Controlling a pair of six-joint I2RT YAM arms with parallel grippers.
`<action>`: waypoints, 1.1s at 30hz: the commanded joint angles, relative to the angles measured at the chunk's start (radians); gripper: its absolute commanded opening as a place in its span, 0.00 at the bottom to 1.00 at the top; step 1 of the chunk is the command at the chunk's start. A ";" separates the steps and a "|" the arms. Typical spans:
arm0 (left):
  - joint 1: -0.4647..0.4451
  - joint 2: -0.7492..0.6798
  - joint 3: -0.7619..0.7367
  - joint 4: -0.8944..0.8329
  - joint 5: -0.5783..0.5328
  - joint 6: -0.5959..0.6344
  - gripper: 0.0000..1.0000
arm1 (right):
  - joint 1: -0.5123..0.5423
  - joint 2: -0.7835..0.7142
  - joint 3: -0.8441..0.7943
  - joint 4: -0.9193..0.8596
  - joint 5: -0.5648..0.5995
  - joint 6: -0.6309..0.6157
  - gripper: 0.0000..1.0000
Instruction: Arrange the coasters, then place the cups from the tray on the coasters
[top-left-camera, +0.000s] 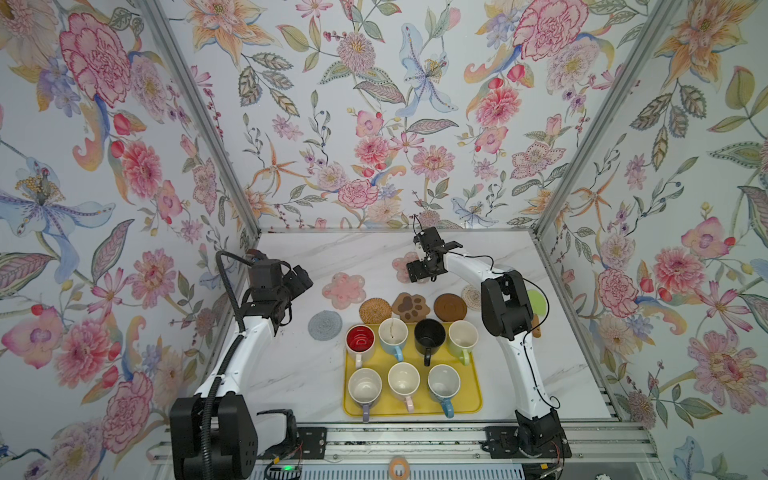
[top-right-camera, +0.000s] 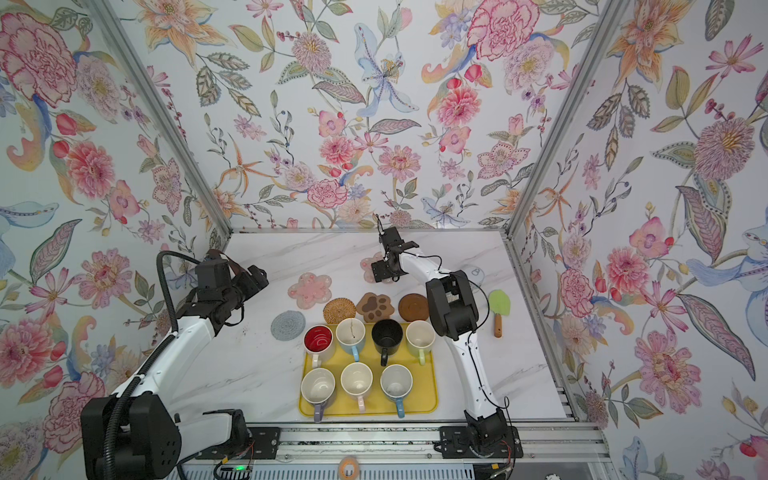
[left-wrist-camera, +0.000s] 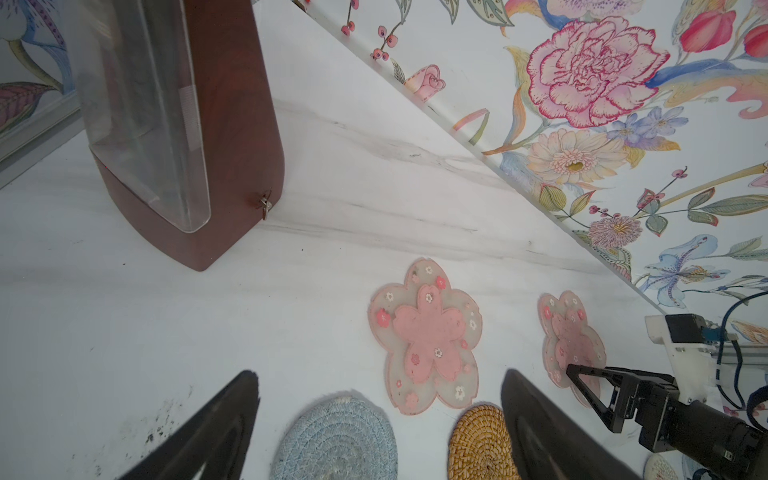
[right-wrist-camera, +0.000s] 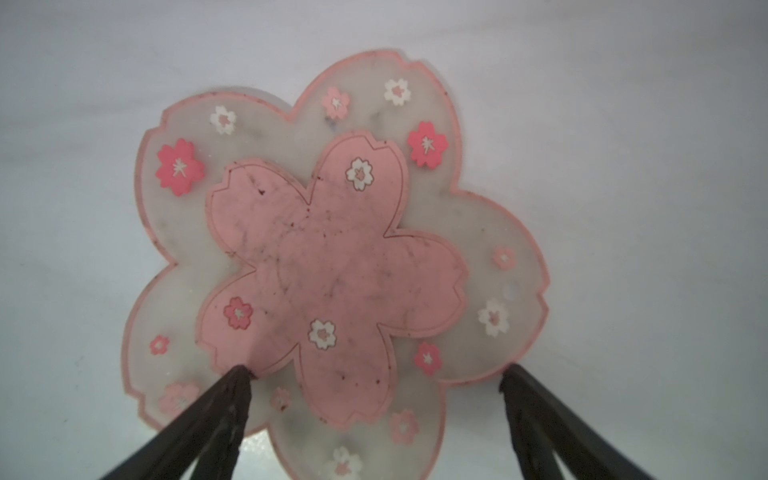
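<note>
The yellow tray (top-left-camera: 474, 405) holds several cups (top-left-camera: 403, 380) in two rows, among them a red-lined one (top-left-camera: 360, 338) and a black one (top-left-camera: 429, 334). Behind it lie the coasters: grey woven (top-left-camera: 325, 325), tan rattan (top-left-camera: 375, 309), brown paw (top-left-camera: 411, 306), dark wooden (top-left-camera: 450, 306) and a pale woven one (top-left-camera: 471, 294) half hidden by the right arm. One pink flower coaster (top-left-camera: 344, 290) lies free. My right gripper (right-wrist-camera: 372, 372) hangs open low over the other flower coaster (right-wrist-camera: 332, 257), one fingertip over a petal. My left gripper (left-wrist-camera: 379, 374) is open and empty above the grey coaster (left-wrist-camera: 332, 440).
A brown wooden case with a clear front (left-wrist-camera: 232, 124) stands at the back left. A green spatula with a wooden handle (top-right-camera: 498, 305) and a small white-blue jar (top-right-camera: 476, 274) lie right of the right arm. Flowered walls close in three sides.
</note>
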 joint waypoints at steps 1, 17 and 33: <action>-0.005 0.024 0.023 -0.028 0.021 -0.003 0.92 | -0.002 0.031 0.033 -0.025 -0.011 -0.026 0.95; -0.062 0.078 0.070 -0.075 0.007 0.000 0.90 | -0.012 0.014 0.067 -0.032 -0.031 0.039 0.95; -0.244 0.305 0.185 -0.183 -0.080 -0.077 0.86 | -0.047 -0.600 -0.424 0.195 0.035 0.195 0.99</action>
